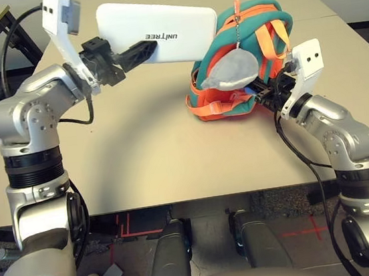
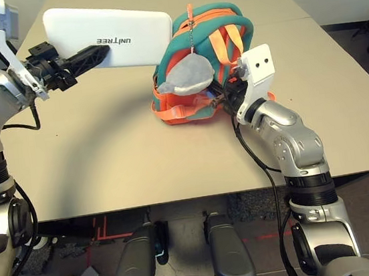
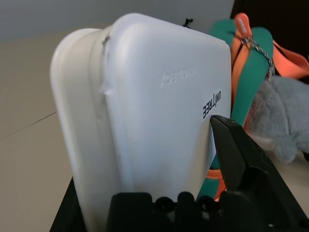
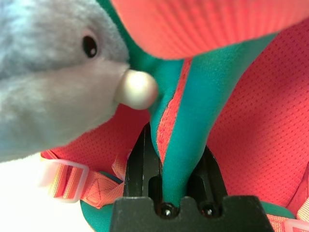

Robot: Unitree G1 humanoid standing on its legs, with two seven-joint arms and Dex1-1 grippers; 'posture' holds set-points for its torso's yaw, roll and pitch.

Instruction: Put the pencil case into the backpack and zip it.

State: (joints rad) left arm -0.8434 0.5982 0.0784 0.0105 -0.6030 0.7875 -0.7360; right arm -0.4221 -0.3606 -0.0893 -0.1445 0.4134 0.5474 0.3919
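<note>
Held above the tabletop [image 1: 140, 163] by the left gripper [image 1: 135, 55], the pencil case [image 1: 158, 30] is seen clear of the surface, its long side roughly level and its far end reaching the top of the backpack [image 1: 253, 42]; the case is white, with rounded corners, and dark "UNITREE" lettering is shown on its face; in the left wrist view the case [image 3: 145, 121] is seen clamped between the black fingers [image 3: 241, 159], one finger lying over the lettered face and the other hidden behind the case; the fingers are therefore spread wide but closed on the case's near end. The backpack is found standing on the tabletop towards the robot's right, orange with teal trim, its orange straps [image 1: 272, 33] draped over the upper side; a grey plush shark [image 1: 233, 70] is hung on a small chain against its front. The right gripper [image 1: 275, 93] is placed at the backpack's near right side; in the right wrist view its fingers [image 4: 140, 164] are seen pinched nearly shut on a fold of teal trim [image 4: 186, 135], with orange mesh fabric on either side and the shark's face [image 4: 58, 87] just beside it; whether the backpack's opening is unzipped cannot be told.
</note>
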